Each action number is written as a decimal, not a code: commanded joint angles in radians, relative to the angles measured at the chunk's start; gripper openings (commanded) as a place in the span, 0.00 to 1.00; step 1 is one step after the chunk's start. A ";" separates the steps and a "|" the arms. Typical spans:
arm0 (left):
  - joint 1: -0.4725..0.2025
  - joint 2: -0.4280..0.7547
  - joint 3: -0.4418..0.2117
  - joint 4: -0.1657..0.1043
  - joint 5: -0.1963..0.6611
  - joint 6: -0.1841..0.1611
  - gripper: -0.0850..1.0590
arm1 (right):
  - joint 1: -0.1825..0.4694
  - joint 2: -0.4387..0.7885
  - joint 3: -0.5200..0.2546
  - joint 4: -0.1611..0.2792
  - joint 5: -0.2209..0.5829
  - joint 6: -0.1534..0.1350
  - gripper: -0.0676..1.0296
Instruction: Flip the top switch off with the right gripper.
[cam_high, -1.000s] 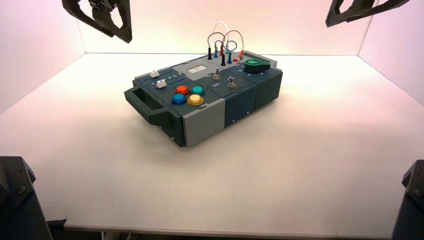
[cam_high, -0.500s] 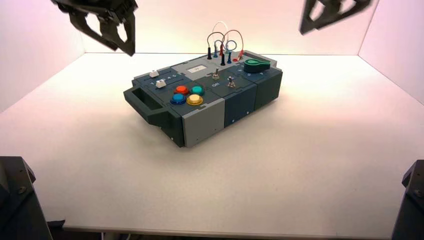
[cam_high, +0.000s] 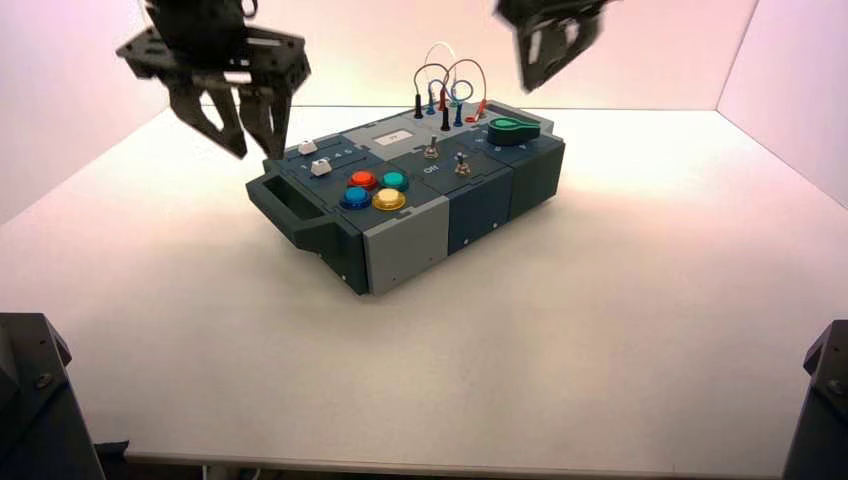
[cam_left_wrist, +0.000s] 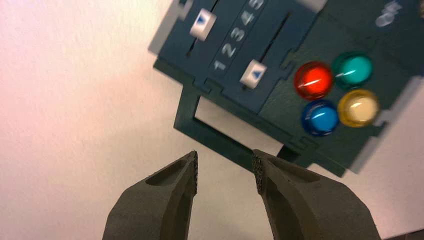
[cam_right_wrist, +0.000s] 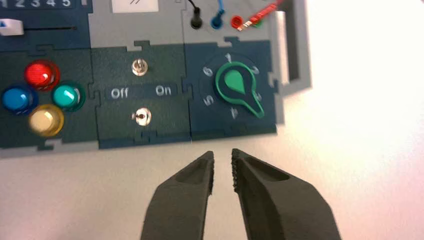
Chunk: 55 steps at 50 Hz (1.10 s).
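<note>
Box (cam_high: 407, 235) in reach, task at approach stage; no contact made, flip itself left to do; left gripper (cam_high: 257, 157) descending over slider end, at box's 9 o'clock side in high view; right gripper (cam_right_wrist: 222, 154) aloft, fingers slightly parted, grasping nothing; top switch (cam_right_wrist: 139, 67) on dark panel, between buttons (cam_right_wrist: 44, 98) and green knob (cam_right_wrist: 239, 85), farther toggle of two; seen from right gripper in high view, roughly 8 o'clock, well apart; its lever's lean hard to tell.

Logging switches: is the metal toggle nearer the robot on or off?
Off: the silvery metal toggle leans toward the white "Off" lettering's side.
</note>
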 joint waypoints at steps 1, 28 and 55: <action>0.008 0.008 -0.012 -0.002 -0.021 -0.018 0.58 | 0.040 0.052 -0.083 -0.018 -0.002 -0.011 0.20; 0.037 0.046 0.034 -0.003 -0.117 -0.037 0.57 | 0.067 0.198 -0.189 -0.023 -0.006 -0.011 0.13; 0.038 0.161 0.023 -0.002 -0.161 -0.035 0.57 | 0.161 0.270 -0.268 -0.021 0.009 -0.011 0.11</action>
